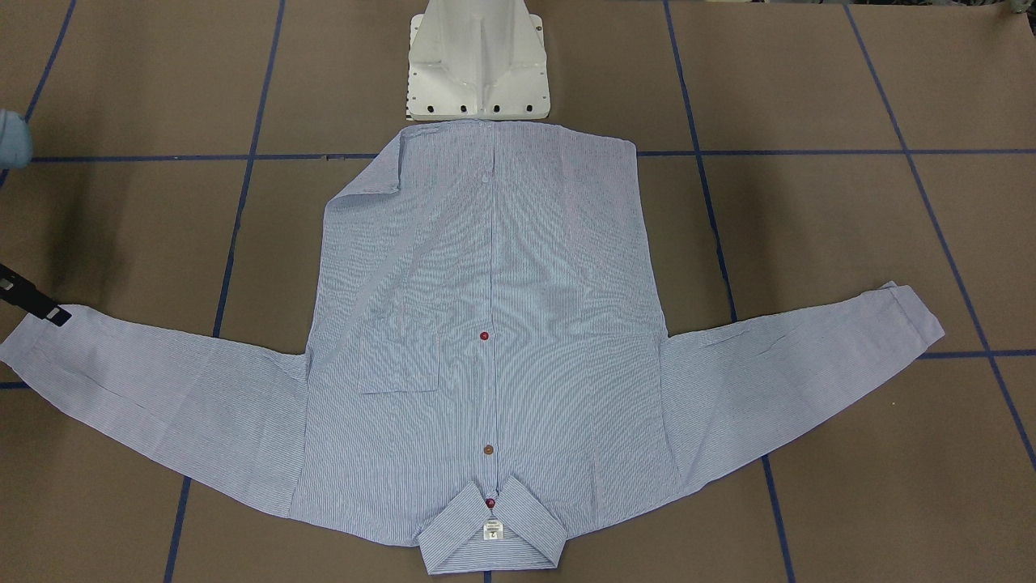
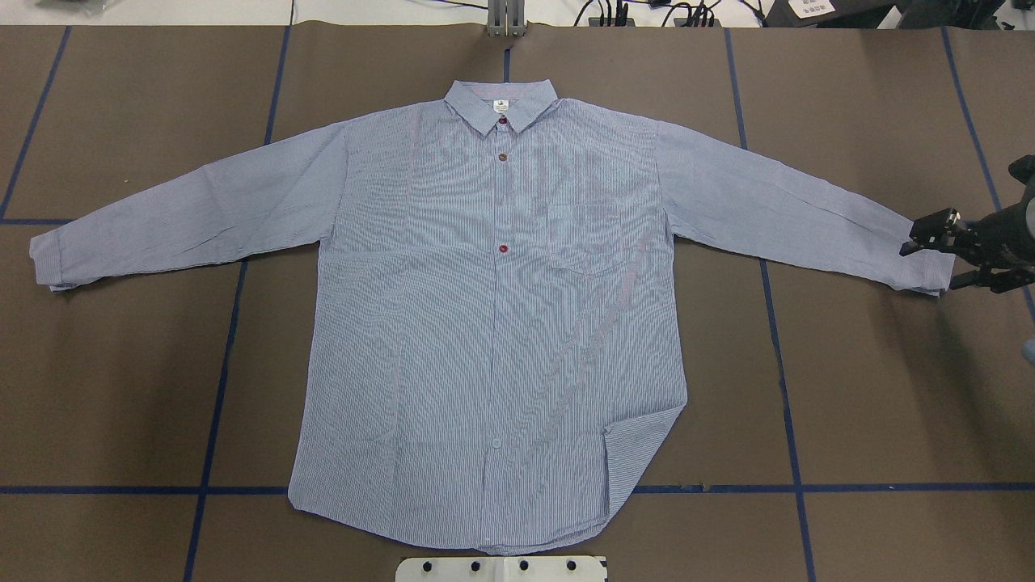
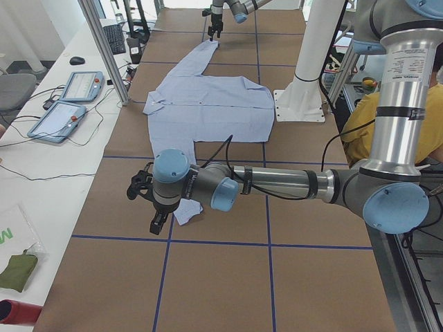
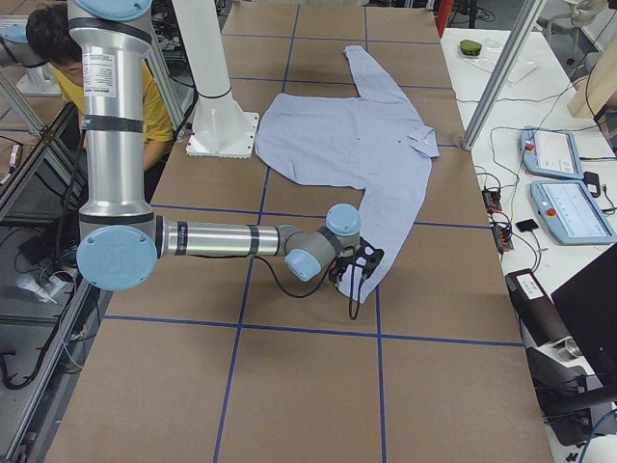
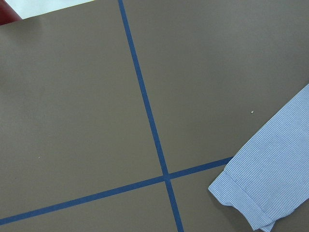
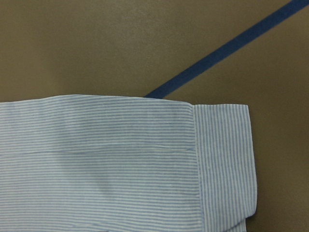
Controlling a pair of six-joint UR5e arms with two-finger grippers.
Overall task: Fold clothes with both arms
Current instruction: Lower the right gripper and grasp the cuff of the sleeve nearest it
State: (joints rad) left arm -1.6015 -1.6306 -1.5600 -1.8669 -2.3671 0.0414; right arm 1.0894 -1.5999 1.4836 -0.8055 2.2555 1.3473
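The blue-and-white striped shirt [image 2: 493, 323] lies flat and face up on the brown table, buttoned, sleeves spread, collar on the far side from the robot's base. One hem corner [image 2: 639, 440] is turned over. My right gripper [image 2: 930, 265] is at the end of the right-hand cuff [image 2: 918, 263], jaws apart, one finger on each side of it. The right wrist view shows that cuff [image 6: 224, 164] close up, lying flat. My left gripper [image 3: 145, 204] is high above the table just beyond the other cuff [image 3: 187, 211]; I cannot tell whether it is open. The left wrist view shows that cuff [image 5: 260, 193] at lower right.
The white pedestal base [image 1: 477, 65] stands right at the shirt's hem. Blue tape lines [image 2: 222, 339] grid the table. A side table with tablets [image 3: 69, 104] and a metal post [image 3: 104, 48] runs along the collar side. A person in yellow [image 4: 67, 68] sits behind the robot.
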